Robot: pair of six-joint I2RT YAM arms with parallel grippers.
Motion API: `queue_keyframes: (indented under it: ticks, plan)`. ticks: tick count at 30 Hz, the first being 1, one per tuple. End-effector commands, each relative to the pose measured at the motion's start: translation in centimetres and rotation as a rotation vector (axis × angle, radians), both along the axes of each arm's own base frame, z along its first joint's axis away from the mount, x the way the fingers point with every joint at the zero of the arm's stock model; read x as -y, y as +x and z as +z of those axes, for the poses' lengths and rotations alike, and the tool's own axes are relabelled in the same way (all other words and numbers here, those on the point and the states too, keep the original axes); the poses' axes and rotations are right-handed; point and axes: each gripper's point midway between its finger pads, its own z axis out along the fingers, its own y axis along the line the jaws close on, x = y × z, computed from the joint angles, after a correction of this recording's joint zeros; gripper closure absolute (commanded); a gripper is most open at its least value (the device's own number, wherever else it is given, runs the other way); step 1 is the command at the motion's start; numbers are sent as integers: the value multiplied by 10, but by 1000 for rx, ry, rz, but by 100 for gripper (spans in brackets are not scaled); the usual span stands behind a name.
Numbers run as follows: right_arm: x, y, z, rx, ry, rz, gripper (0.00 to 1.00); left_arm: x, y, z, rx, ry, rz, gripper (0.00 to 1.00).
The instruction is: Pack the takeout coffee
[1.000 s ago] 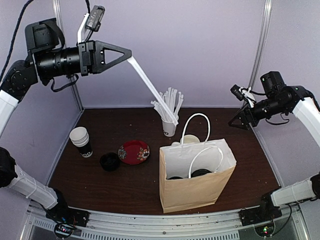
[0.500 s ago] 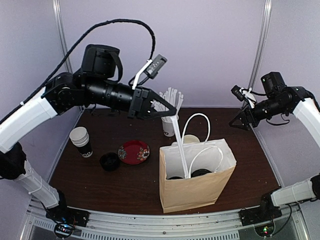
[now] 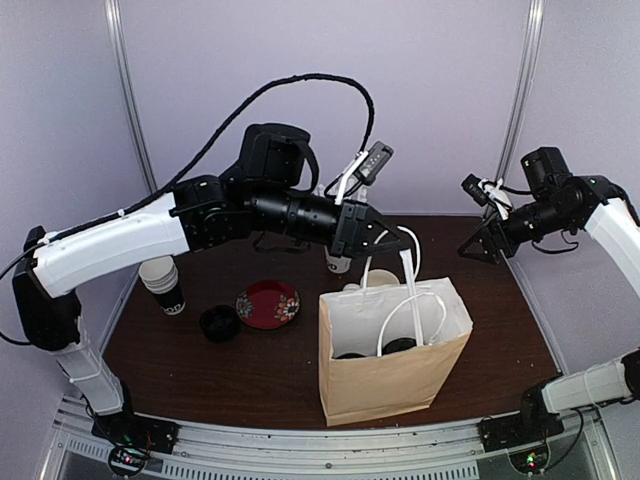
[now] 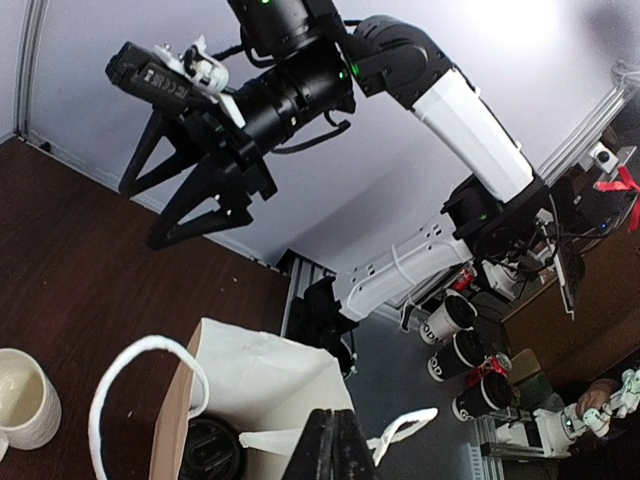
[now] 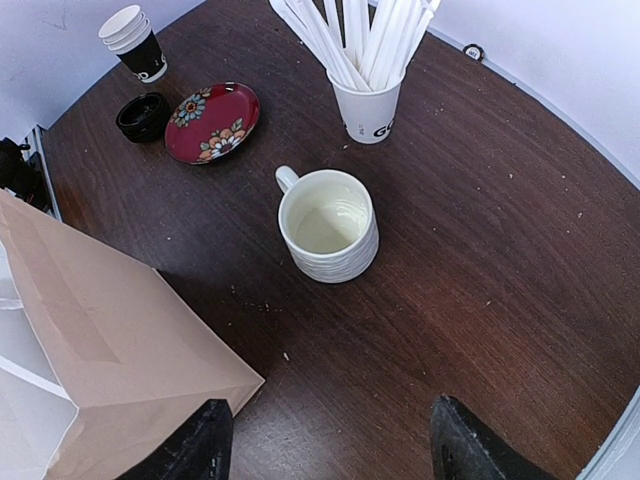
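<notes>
Left hand (image 3: 402, 242) swung from far-left corner to above brown paper bag (image 3: 390, 385) by table's near edge. It is clamped on white straw (image 3: 409, 285), axis near-vertical, tip inside. Black-lidded white paper cups (image 3: 402, 346) lie directly below. Right hand (image 3: 476, 240) wide, empty, well apart.

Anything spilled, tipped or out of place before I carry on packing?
Nothing stands out. The paper bag stands upright and open, two black-lidded cups lid-up inside. The left fingers hold a straw slanting into it. The mug is upright and empty; the tabletop shows no spill.
</notes>
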Motion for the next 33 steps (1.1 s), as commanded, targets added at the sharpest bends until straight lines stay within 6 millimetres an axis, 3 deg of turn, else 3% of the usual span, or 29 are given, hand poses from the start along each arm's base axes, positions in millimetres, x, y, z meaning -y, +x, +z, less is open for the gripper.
queue_keyframes:
  ticks: [1, 7, 10, 13, 19, 22, 24, 28, 33]
  plan:
    - [1, 6, -1, 15, -6, -2, 29, 22, 3, 23, -8, -174, -18, 100]
    - [1, 7, -3, 8, -6, 1, 29, 35, 5, -13, -74, -91, -27, 100]
    - [0, 8, -4, 7, -3, 4, 29, 27, 1, -21, -71, -22, -31, 76]
    - [-1, 8, -5, 0, 1, 8, 29, 10, 3, -16, -10, 27, 13, 52]
    - [-2, 8, -6, -4, 1, 13, 29, -45, 17, 22, 249, 105, 173, 29]
    - [-1, 6, -5, 5, -3, 13, 29, -80, 47, 31, 381, 177, 354, 24]
    - [0, 5, -3, 17, -4, 11, 29, -108, 78, 30, 405, 249, 488, 24]
    - [2, 3, 0, 36, -6, 7, 29, -150, 140, 4, 371, 415, 659, 32]
    - [3, 3, 0, 40, -10, 4, 29, -169, 205, -37, 272, 472, 761, 43]
